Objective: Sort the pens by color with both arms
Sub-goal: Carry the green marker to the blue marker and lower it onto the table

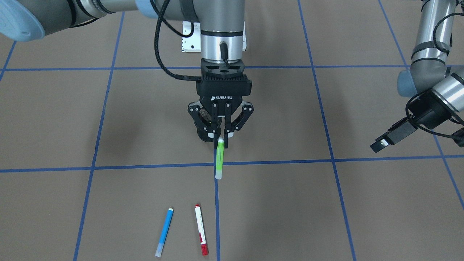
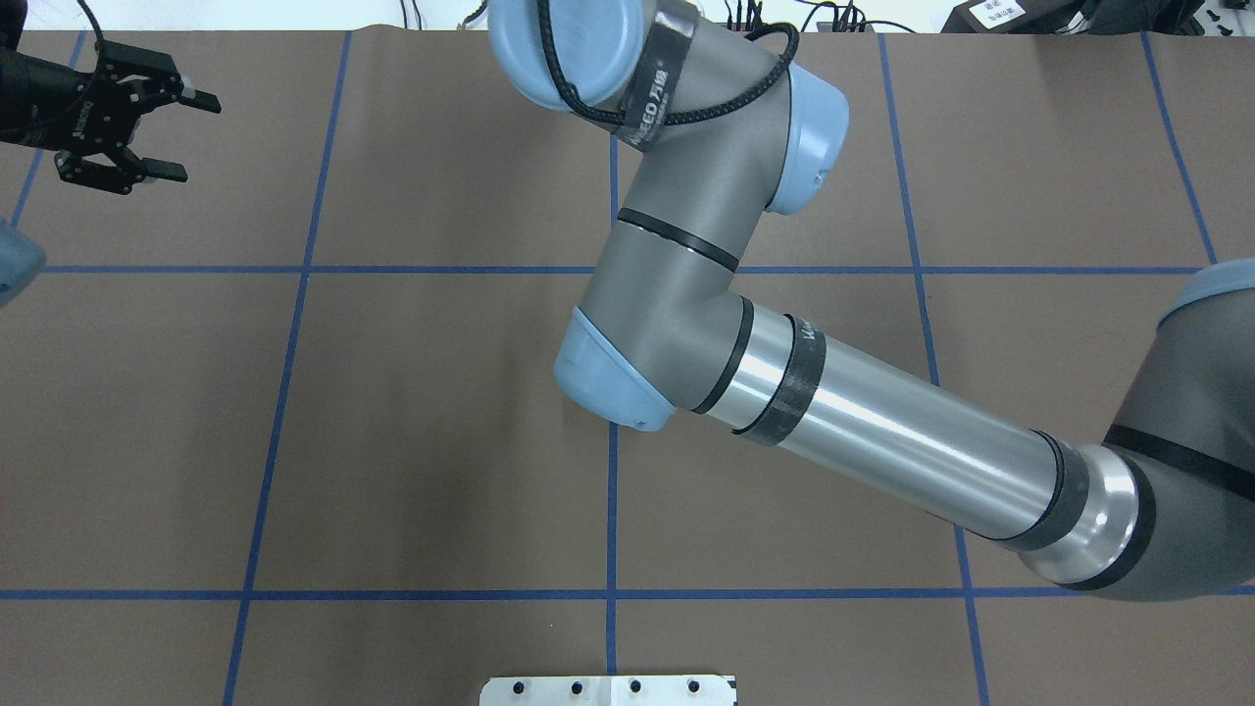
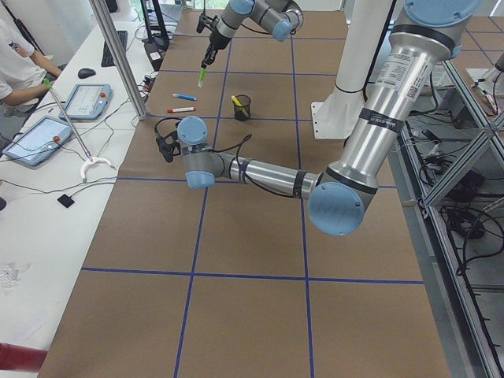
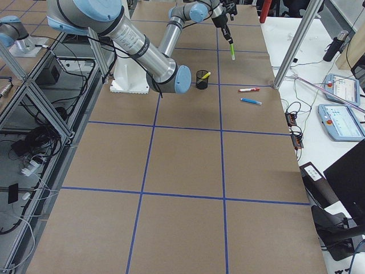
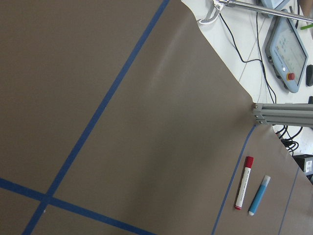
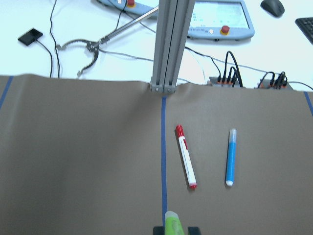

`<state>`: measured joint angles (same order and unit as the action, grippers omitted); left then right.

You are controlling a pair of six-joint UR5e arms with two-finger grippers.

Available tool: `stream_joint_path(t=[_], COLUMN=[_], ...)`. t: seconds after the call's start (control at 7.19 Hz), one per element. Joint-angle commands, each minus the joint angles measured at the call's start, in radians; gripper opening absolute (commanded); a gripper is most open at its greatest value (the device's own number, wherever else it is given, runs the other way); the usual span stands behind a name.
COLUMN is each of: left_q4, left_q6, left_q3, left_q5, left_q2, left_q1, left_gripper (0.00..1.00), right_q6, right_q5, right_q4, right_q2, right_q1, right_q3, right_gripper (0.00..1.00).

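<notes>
1. Where the fingers of the right gripper (image 1: 220,140) meet, we see them closed on the top end of the lime green pen (image 1: 219,161), pinching it from both sides.
2. From that grip the pen hangs at a slant with its free end down. In the front-facing view it crosses the meeting point of two blue tape lines (image 1: 275,161). Its tip is well clear of the brown mat (image 1: 290,119).
3. We find the left gripper (image 2: 191,137) at the far left corner of the overhead view. Its fingers are spread wide with nothing between them, and it is well apart from every pen.
4. The blue pen (image 1: 165,232) and the red-capped white pen (image 1: 201,233) lie flat on the mat near the operators' edge. They lie side by side, roughly parallel and not touching. The red-capped one is just beside a tape line and the blue one lies farther from it on the same side.
5. The yellow pen (image 4: 204,75) leans inside the black mesh cup (image 4: 202,81). The cup stands upright on the mat between the white pedestal base (image 4: 126,80) and the two lying pens.
6. The right arm (image 2: 882,431) stretches across the middle of the table, with its wrist pointing down at a slant over the held pen. The left arm (image 3: 268,175) runs low and nearly level above the mat.
7. Beyond the mat's edge we see an aluminium post (image 6: 168,44) and teach pendants (image 6: 220,17) on the white bench.
</notes>
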<state>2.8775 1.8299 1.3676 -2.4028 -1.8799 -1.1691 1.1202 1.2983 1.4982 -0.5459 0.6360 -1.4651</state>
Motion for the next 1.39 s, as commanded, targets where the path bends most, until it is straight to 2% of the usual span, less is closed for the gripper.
stream_joint_path(t=[0.0, 0.28, 0.7, 0.97, 1.25], left_q4=[0.040, 0.039, 0.040, 0.040, 0.040], left_q6=[0.008, 0.019, 0.017, 0.017, 0.017], left_q3=[0.097, 0.166, 0.163, 0.165, 0.163], left_q5=[-0.021, -0.042, -0.044, -0.042, -0.044], left_q2=[0.086, 0.142, 0.143, 0.142, 0.142], left_q1=[-0.001, -0.001, -0.001, -0.001, 0.000], left_gripper=[1.00, 1.00, 1.00, 1.00, 1.00], right_q6=[0.052, 0.056, 0.058, 0.058, 0.050], right_q5=[-0.154, -0.241, -0.257, -0.315, -0.318], right_q4=[-0.281, -0.370, -0.594, -0.599, -0.599], right_q2=[0.007, 0.139, 0.139, 0.130, 0.130], right_q1=[-0.001, -0.018, -0.064, -0.102, -0.101], right_q3=[0.247, 0.575, 0.731, 0.749, 0.759], right_gripper=[0.00, 0.00, 0.00, 0.00, 0.00])
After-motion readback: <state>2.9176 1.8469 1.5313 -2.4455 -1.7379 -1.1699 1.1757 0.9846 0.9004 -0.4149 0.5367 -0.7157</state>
